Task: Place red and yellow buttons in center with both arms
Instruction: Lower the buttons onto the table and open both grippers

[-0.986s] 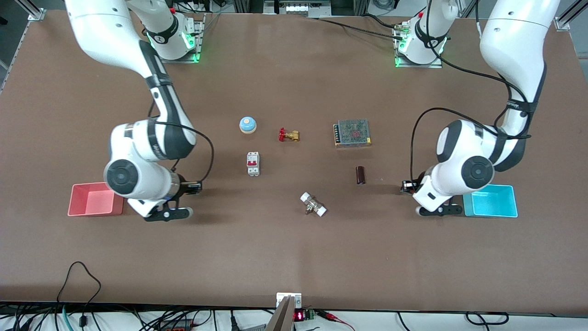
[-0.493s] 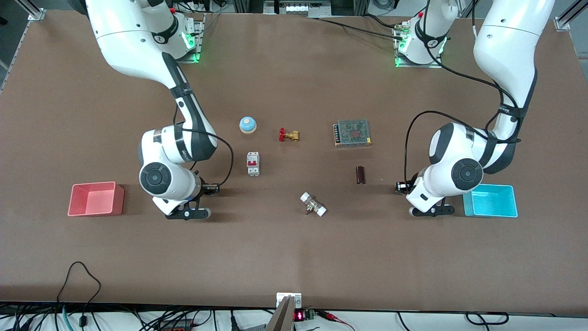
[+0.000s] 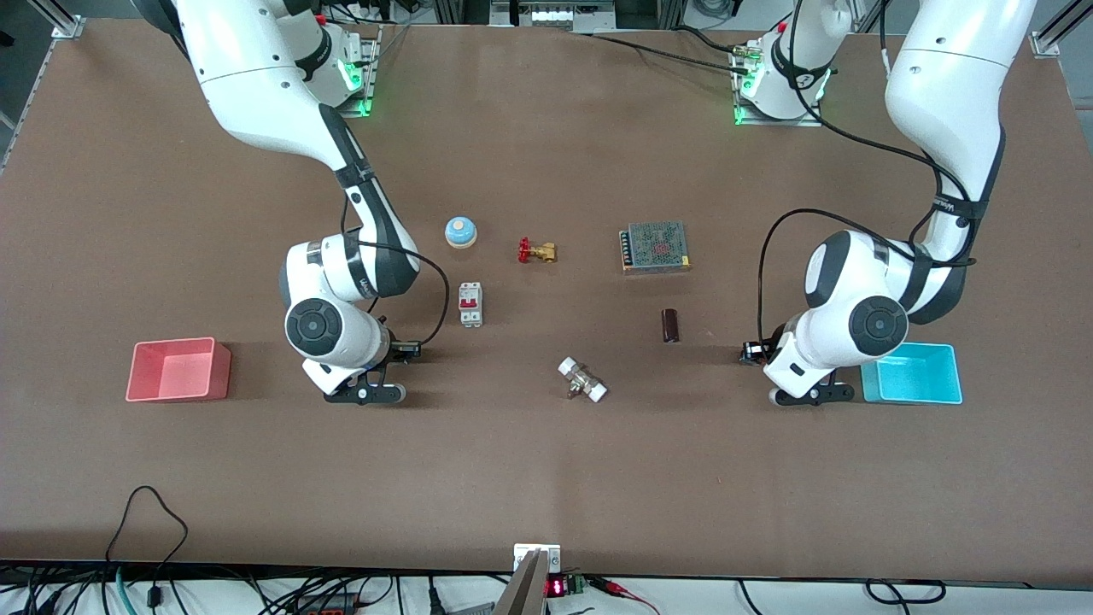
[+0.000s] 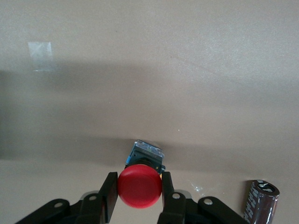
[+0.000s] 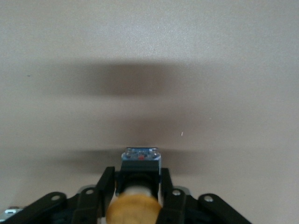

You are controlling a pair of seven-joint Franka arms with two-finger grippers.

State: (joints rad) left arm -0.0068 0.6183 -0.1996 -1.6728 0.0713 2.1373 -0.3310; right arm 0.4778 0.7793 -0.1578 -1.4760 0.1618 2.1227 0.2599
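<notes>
Tabletop (image 3: pixel 529 478) hides what wrist views reveal: left end effector (image 4: pixel 139 193) clamps red button (image 4: pixel 139 185), right end effector (image 5: pixel 134 196) releases yellow button (image 5: pixel 133 210).

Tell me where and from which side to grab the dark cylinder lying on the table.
Grip the dark cylinder across its round body near the middle, coming straight down from above. It lies on its side on bare tabletop, so its curved flanks are free for the two fingers, and nothing stands close beside it. The left gripper already holds the red button, so it would have to set that down first.

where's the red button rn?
The red button is clamped in the left gripper, above bare tabletop between the dark capacitor and the cyan bin.
</notes>
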